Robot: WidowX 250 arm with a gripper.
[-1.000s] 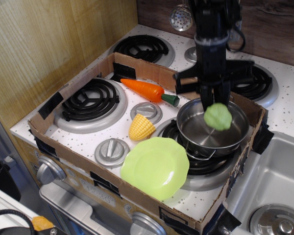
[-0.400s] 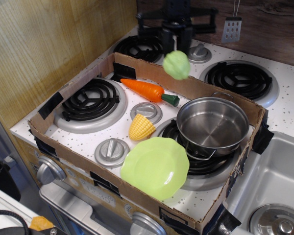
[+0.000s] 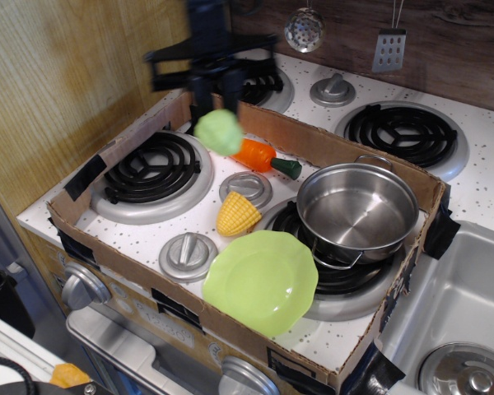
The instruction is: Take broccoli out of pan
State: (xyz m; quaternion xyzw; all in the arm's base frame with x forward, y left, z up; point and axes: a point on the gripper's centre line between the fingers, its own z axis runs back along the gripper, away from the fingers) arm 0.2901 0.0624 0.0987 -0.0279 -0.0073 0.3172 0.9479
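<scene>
The pale-green lumpy broccoli (image 3: 219,132) hangs in the air below my gripper (image 3: 211,105), above the gap between the left burner and the carrot. My gripper is shut on the broccoli's top and is motion-blurred. The shiny steel pan (image 3: 358,211) stands empty on the front right burner, well to the right of the gripper.
A cardboard tray wall (image 3: 329,150) rings the toy stove. Inside lie an orange carrot (image 3: 259,155), a yellow corn cob (image 3: 237,214), a lime-green scalloped plate (image 3: 260,281) and the black left burner (image 3: 152,168). A strainer (image 3: 304,30) and spatula (image 3: 389,48) hang on the back wall. A sink (image 3: 461,313) is at the right.
My gripper lifted the broccoli out of the pan, carried it up and back, then left and down toward the left burner. The pan now stands empty.
</scene>
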